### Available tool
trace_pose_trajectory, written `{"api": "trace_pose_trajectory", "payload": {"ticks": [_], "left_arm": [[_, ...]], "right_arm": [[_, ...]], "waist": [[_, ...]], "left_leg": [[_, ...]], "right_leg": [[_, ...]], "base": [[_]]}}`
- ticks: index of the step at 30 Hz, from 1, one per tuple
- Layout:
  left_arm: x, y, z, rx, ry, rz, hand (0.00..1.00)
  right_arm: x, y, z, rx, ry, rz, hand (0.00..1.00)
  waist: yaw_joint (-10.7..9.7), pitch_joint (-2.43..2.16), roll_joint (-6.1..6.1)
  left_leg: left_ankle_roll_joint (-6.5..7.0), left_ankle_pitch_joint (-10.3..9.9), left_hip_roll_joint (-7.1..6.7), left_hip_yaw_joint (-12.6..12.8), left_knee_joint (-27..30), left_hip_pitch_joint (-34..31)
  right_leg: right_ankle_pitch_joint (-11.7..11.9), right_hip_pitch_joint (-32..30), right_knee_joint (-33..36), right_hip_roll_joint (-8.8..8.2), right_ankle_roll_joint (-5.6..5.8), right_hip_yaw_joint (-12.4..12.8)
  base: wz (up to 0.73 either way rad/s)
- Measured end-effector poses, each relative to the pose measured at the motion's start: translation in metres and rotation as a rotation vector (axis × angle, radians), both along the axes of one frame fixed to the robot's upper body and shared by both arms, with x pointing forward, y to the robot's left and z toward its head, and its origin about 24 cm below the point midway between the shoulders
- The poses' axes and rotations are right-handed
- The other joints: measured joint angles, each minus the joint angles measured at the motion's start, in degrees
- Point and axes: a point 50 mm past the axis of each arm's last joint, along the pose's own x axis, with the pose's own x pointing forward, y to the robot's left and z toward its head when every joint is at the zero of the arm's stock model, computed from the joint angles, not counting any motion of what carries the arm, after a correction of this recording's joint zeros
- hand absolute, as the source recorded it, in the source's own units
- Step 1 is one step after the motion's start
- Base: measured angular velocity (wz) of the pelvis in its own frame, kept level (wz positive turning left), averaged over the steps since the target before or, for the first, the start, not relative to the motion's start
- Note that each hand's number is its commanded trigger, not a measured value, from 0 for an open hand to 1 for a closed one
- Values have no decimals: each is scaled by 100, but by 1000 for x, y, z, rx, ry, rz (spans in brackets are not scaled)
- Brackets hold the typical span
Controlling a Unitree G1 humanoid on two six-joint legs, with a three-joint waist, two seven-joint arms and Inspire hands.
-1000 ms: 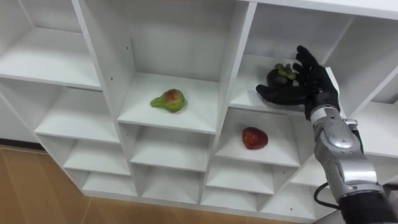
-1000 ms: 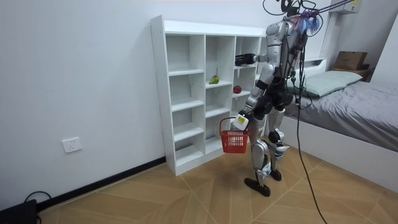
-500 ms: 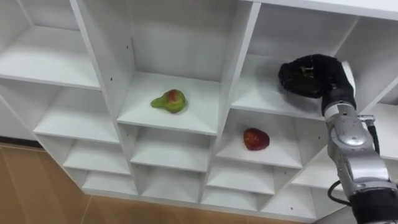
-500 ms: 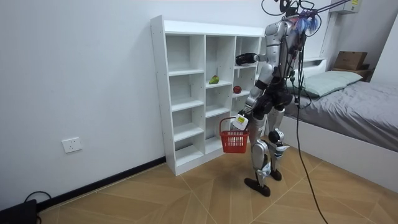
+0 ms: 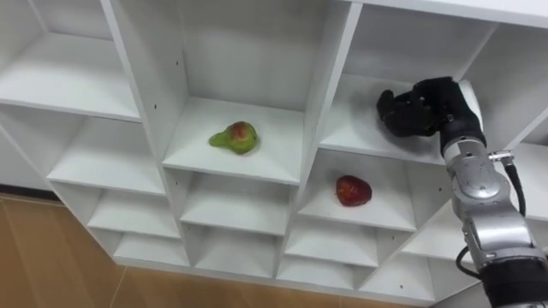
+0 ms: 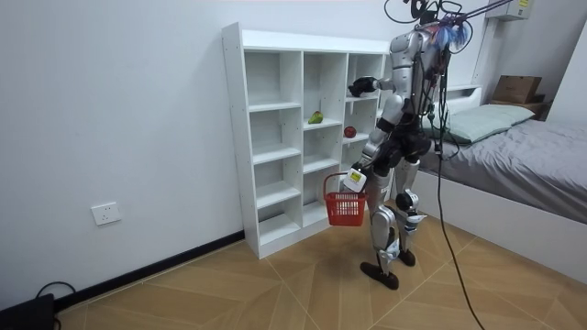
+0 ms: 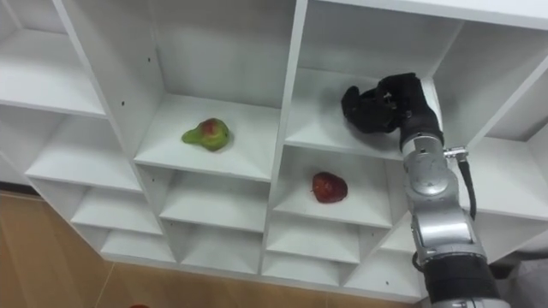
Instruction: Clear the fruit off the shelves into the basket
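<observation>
My right hand (image 5: 425, 108) reaches into the upper right compartment of the white closet (image 5: 325, 94), fingers curled round a dark fruit that they almost wholly hide. A green pear with a red blush (image 5: 234, 137) lies in the middle compartment to the left. Below the hand, a red apple (image 5: 352, 190) rests on the shelf underneath. In the room view my left hand (image 6: 356, 180) hangs low at my side, closed on the handle of a red basket (image 6: 346, 208).
I stand close in front of the closet (image 6: 275, 137), whose other compartments hold nothing. A bed (image 6: 532, 156) stands at the room view's right behind me. The wooden floor (image 6: 275, 293) spreads out around my feet.
My right hand's fingers, straight around the dark fruit a second ago, have curled shut over it. Pear, apple and basket have not moved.
</observation>
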Motion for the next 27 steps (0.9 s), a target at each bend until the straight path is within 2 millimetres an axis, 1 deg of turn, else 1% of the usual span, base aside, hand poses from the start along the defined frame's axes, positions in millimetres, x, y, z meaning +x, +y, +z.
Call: {"api": "trace_pose_trajectory", "payload": {"ticks": [5, 7, 9, 11, 14, 17, 21, 23, 25, 27], "left_arm": [[2, -4, -1, -21, -11, 32, 100], [4, -6, -1, -27, -17, 31, 100], [7, -8, -1, -33, -24, 30, 100], [9, -10, -1, -49, -34, 42, 100], [14, -15, -2, -75, -47, 22, 100], [21, -21, 0, -92, -76, 10, 100], [34, -25, 4, -108, -131, -16, 100], [40, -26, 6, -115, -157, -29, 100], [42, -28, 7, -129, -162, -37, 100], [41, -28, 6, -136, -160, -40, 100]], "right_arm": [[0, 3, 0, -21, -1, 13, 100], [0, 4, 2, -41, -4, 23, 100], [0, 5, 4, -59, -8, 31, 100], [-4, 6, 5, -57, -20, 43, 100], [-6, 9, 6, -52, -26, 61, 100], [-11, 13, 7, -39, -36, 75, 100], [-21, 15, 13, -39, -65, 92, 100], [-26, 17, 18, -41, -90, 99, 100], [-32, 18, 22, -41, -108, 110, 100], [-37, 20, 24, -37, -114, 133, 100]], "waist": [[-16, 9, 11], [-16, 24, 32], [-22, 26, 57], [-42, 10, 94], [-116, 2, 124], [-189, -1, 121], [-210, -5, 125], [-215, -18, 121], [-220, -21, 126], [-275, -26, 119]], "left_leg": [[0, 0, -1, 3, -2, 2], [0, 0, -1, 5, -9, 2], [1, 0, -1, 4, -14, 2], [1, 0, -1, 3, -21, 0], [0, 0, -1, 1, -18, -2], [0, 0, -1, 7, -11, 2], [0, 0, -1, 21, -9, 0], [1, 1, 1, 54, -8, -13], [1, 1, 1, 77, -6, -13], [1, 1, 1, 80, -8, -15]], "right_leg": [[0, -1, -3, 1, 0, 8], [0, -4, -4, 1, 0, 7], [0, -7, -5, 1, 0, 9], [0, -10, -5, 1, 1, 4], [-1, -9, -4, -1, 2, -3], [-2, -9, -3, -1, 3, 9], [-3, -16, -2, -1, 4, 23], [-3, -52, 11, -2, 4, 42], [-3, -61, 10, -1, 3, 66], [-3, -68, 11, 0, 3, 66]], "base": [[0], [0], [0], [0], [0], [0], [-1], [-7], [-7], [-2]]}}
